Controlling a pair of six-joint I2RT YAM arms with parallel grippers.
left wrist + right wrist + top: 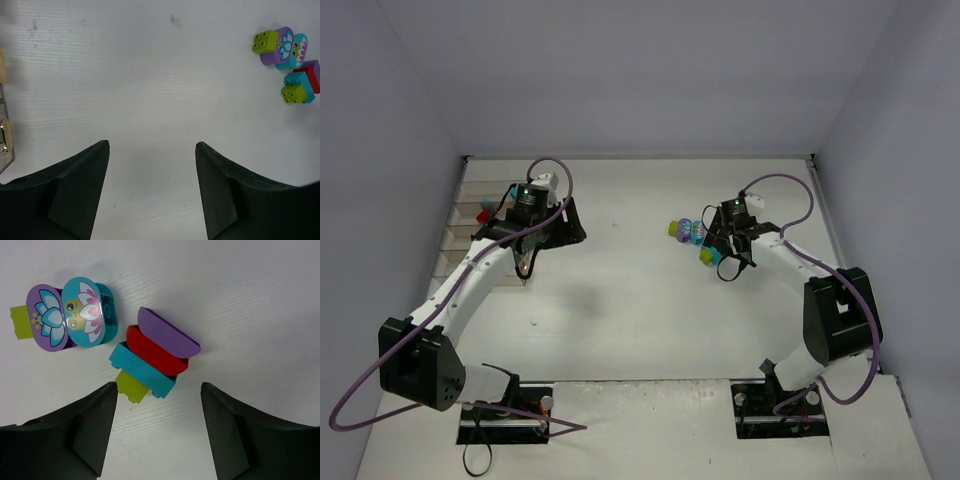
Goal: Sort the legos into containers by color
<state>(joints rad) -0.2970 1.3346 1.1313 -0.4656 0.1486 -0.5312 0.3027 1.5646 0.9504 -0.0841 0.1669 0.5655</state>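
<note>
Right gripper [157, 386]: fingers apart, empty, poised just short of an apparently joined clump of purple, red, cyan and lime plastic bricks [155, 357]. Left gripper [151, 144]: fingers apart over the white table [150, 75], near the clear plastic bins [458, 240]. Risk: closing on the clump would likely lift mixed colours together.

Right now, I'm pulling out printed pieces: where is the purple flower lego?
In the right wrist view, the purple flower lego sits upper left, between a lime brick and a cyan printed lego.
</note>
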